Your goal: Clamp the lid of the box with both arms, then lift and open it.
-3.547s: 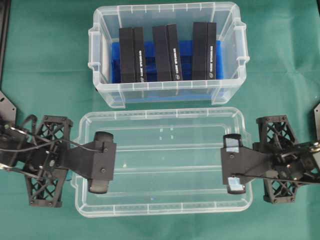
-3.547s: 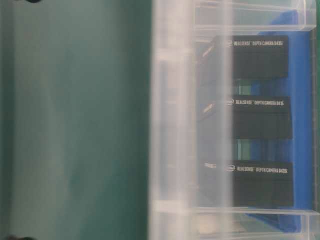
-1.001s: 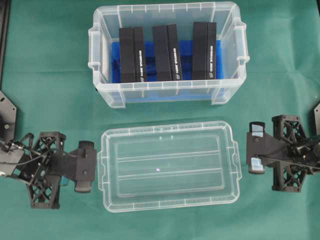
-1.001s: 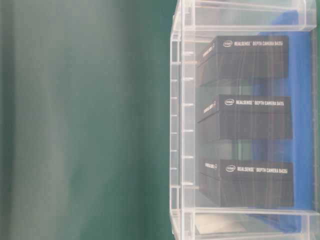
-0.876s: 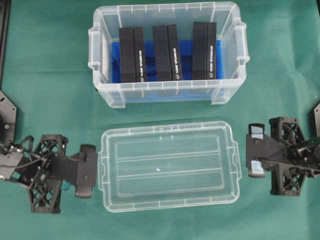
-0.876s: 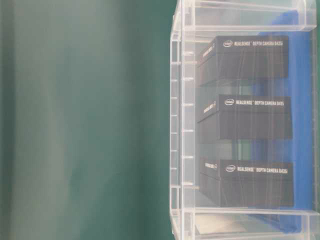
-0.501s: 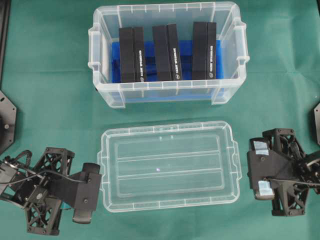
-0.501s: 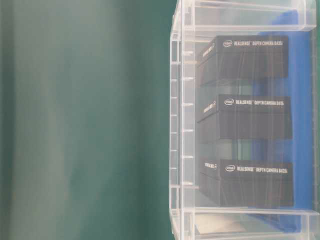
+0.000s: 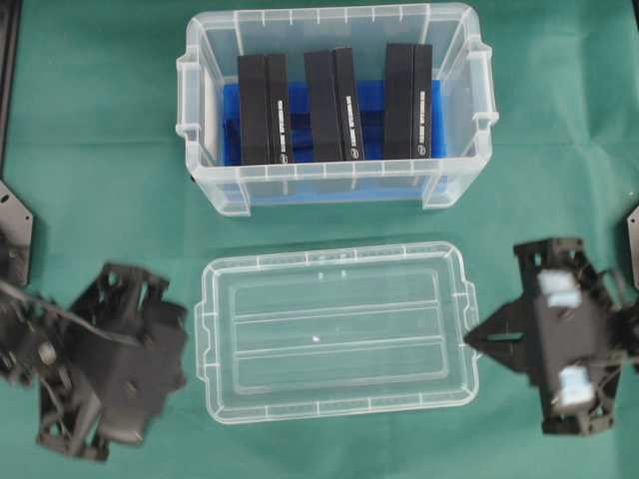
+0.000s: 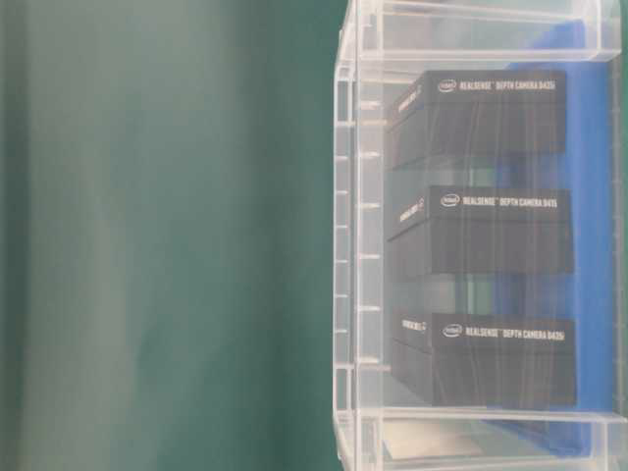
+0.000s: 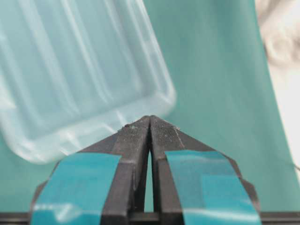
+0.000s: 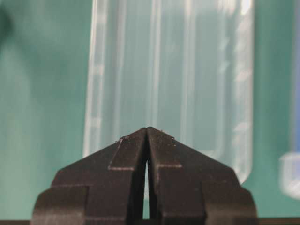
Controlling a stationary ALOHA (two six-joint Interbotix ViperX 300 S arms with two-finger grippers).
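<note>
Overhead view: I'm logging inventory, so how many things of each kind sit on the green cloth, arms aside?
Black packs: 3
Clear tub: 1
Clear lid: 1
Blue liner: 1
Total: 6

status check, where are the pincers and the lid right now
Left pincer shut, empty, off the lid's corner. Right pincer shut, empty. Lid flat on the green cloth, beside the open box. Nothing in the way.
</note>
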